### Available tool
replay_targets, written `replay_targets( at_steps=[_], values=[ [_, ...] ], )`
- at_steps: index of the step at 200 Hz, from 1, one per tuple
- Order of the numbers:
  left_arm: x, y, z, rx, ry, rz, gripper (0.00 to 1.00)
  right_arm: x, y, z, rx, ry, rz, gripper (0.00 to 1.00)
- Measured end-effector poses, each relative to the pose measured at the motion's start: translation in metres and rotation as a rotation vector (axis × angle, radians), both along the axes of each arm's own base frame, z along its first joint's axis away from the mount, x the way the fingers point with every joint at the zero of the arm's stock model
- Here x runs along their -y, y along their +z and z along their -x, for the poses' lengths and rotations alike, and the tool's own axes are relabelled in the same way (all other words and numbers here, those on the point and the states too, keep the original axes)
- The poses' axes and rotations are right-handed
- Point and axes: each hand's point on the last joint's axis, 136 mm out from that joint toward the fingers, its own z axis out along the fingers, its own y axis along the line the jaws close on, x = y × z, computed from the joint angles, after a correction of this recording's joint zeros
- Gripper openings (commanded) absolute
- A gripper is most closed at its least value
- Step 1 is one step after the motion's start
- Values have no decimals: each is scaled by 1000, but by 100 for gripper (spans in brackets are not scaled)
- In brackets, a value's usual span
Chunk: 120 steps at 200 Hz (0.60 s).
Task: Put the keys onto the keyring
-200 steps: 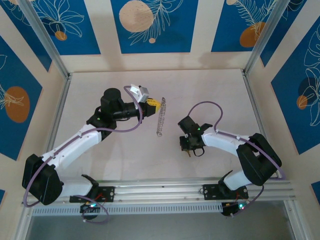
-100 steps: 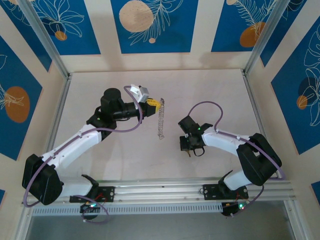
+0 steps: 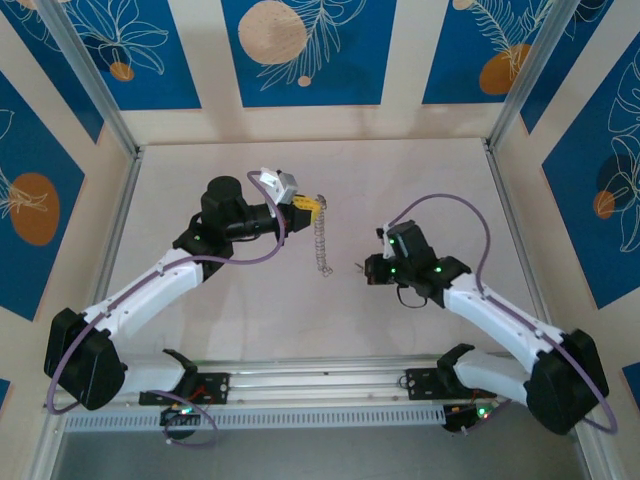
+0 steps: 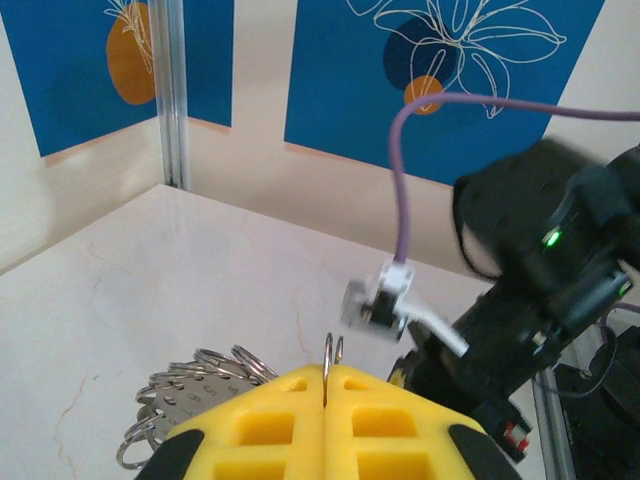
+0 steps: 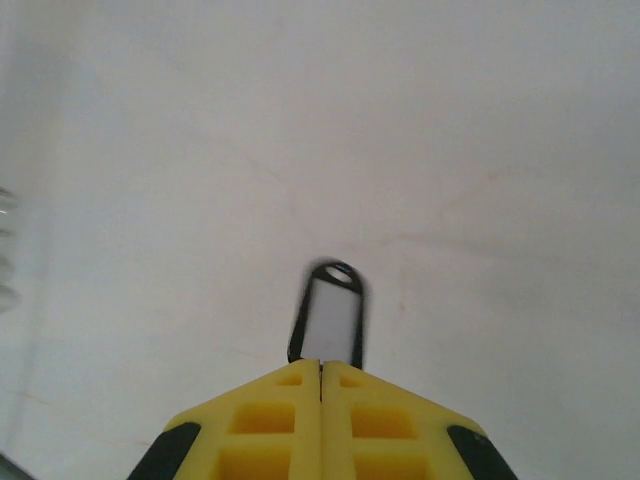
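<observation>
The keyring (image 3: 322,240) is a silvery string of overlapping metal split rings. Its top ring is pinched edge-on between the closed yellow fingers of the left tool (image 4: 325,375). From there it trails in a near-straight line towards the near edge in the top view. From the left wrist, the other rings bunch in a fan of loops.

The key (image 5: 328,318) is a small dark-rimmed oblong tag with a pale centre and an eyelet at its far end. It juts straight out of the clamped right tool (image 5: 320,372) above the pale counter (image 5: 480,120), near the keyring's lower end but apart from it.
</observation>
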Motion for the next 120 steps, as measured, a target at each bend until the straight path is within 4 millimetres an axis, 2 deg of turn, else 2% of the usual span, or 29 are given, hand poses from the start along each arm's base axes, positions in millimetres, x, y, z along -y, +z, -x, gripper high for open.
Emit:
replay_targets(
  at_steps=[23, 52, 120],
  values=[
    [0, 0, 0, 0, 2, 0, 0, 0, 35, -5, 100, 2, -95, 0],
    [0, 2, 0, 2, 2, 1, 0, -5, 68, -9, 191, 23, -180, 0],
    [1, 21, 0, 36, -2, 20, 0, -25, 164, -16, 415, 120, -369, 0]
  ],
)
